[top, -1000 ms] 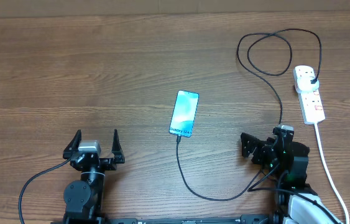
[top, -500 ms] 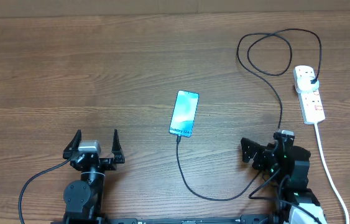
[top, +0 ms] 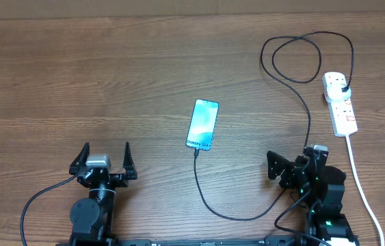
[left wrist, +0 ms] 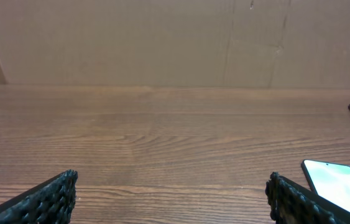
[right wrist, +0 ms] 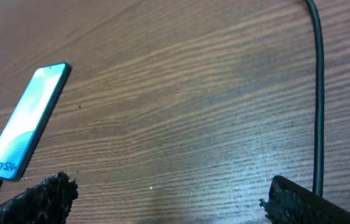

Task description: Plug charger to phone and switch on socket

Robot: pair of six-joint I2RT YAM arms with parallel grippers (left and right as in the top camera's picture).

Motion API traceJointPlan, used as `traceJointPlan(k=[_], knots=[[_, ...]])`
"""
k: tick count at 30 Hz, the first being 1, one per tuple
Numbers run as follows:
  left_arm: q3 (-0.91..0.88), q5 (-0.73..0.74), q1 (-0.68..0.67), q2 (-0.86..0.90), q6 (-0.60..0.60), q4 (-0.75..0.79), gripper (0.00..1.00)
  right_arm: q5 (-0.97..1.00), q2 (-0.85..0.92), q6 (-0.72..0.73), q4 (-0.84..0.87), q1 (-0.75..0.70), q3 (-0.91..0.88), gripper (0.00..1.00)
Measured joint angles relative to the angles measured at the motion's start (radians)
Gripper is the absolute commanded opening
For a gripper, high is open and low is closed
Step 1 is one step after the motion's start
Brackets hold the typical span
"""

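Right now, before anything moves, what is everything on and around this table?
phone: one, bright blue-cyan screen, flat near the table's middle.
charger: one, thin black cable, running from the phone's lower edge, curving right, looping at the far right, its plug in the socket.
socket: one, white power strip with red marks, far right.
white cord: one, thick, trailing from the socket toward the near edge.
table: one, brown wood grain, under everything.
cardboard wall: one, tan, behind the table.
left gripper: one, black, open, empty, near edge left.
right gripper: one, black, open, empty, near edge right, beside the cable.
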Motion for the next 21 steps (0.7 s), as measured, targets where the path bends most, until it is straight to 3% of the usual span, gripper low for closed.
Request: traceJointPlan(k=[21], knots=[[0.0, 0.0, 0.0, 0.0, 0.0, 0.0, 1.0, 0.0, -0.309, 0.0, 0.0, 0.0, 0.0, 1.0]])
